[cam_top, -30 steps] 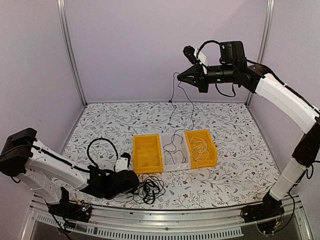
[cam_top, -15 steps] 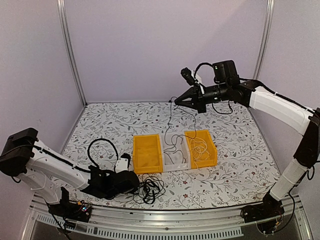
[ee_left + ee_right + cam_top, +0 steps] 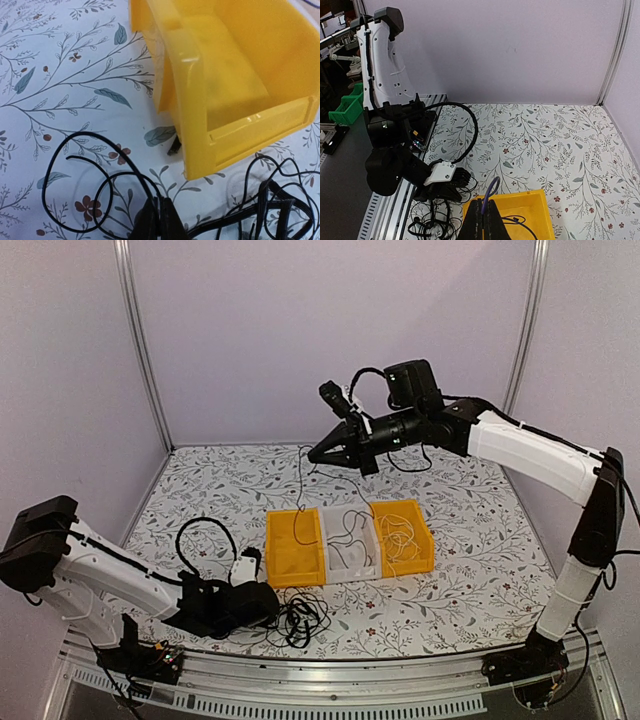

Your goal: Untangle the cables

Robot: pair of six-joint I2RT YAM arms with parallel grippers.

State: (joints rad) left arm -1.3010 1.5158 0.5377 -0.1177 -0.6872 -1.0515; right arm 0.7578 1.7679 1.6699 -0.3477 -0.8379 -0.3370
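Under right pincer, shut on it, thin black cable dangles limp, light, into yellow bin. Left pincer clamps tangle; likely best gripped near a plug.

Table top, floral-print cover, three bins and one cable heap on it.

The table carries a row of three bins near its middle, side walls touching: left yellow bin, clear bin, right yellow bin. A loose tangle of black cables lies flat on the cover just in front of the left yellow bin, near the front edge. The left wrist view shows one loop spread on the print beside that bin's corner.
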